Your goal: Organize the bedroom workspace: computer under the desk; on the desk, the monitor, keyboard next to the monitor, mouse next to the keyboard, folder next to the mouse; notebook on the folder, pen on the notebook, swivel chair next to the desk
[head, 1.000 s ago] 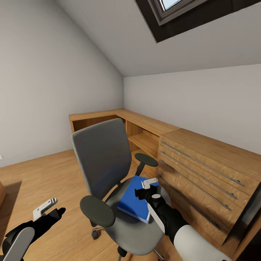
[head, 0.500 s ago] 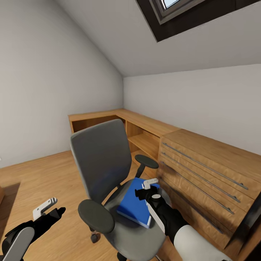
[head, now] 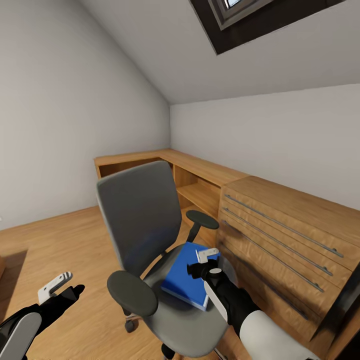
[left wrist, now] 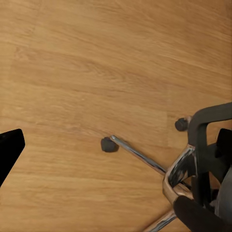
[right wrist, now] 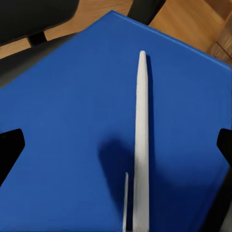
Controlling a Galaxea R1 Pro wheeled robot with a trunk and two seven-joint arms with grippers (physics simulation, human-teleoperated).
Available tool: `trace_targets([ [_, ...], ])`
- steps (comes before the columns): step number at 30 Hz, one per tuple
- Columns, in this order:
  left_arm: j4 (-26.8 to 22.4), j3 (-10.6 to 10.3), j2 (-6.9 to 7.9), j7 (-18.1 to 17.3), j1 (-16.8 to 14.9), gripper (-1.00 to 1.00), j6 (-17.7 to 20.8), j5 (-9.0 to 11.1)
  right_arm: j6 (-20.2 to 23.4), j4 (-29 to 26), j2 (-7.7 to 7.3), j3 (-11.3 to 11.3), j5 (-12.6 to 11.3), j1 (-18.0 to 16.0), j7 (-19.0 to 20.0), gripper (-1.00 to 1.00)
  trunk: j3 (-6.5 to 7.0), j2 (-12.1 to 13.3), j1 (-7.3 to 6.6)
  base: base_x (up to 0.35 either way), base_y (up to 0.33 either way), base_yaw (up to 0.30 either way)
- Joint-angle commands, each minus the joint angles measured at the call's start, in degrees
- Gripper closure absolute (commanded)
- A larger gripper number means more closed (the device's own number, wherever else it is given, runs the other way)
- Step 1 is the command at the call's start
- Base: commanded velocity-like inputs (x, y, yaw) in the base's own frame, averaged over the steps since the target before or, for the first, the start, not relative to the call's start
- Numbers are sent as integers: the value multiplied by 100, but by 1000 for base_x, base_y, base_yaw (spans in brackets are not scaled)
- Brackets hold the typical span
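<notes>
Right pincer [head: 204,264] hovers just above the blue folder [head: 186,274], jaws wide apart in the wrist view, holding nothing. Folder lies on the swivel chair [head: 150,235] seat; a thin white pen [right wrist: 141,145] rests along its top. Left pincer [head: 62,289] hangs low at near left over the floor; its opening cannot be told.

Risk: closing on the flat folder likely tips it, rolling the pen off. Castors may let the chair drift under contact.
</notes>
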Motion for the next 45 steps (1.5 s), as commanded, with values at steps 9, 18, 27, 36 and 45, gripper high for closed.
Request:
trace_targets([
  [9, -8, -3, -4, 54, -4, -100, 10, 60, 77, 13, -11, 18, -66, -8, -53, -100, -60, -125, 66, 0, 0, 0],
  [18, 1, 2, -4, 57, -4, -100, 10, 60, 500, 13, -5, -265, -73, -12, -52, -100, -60, -125, 66, 0, 0, 0],
  [27, 1, 4, -4, 56, -4, -100, 10, 60, 559, 13, -4, -290, -73, -11, -59, -100, -60, -125, 66, 0, 0, 0],
  [36, 0, 4, -4, 61, -4, -100, 10, 60, 646, 13, -4, -291, -73, -6, -53, -100, -114, -245, 132, 0, 0, 0],
  [45, 1, 4, -4, 63, -4, -100, 10, 60, 653, 13, -4, -292, -73, -8, -54, -100, -132, -285, 154, 0, 0, 0],
])
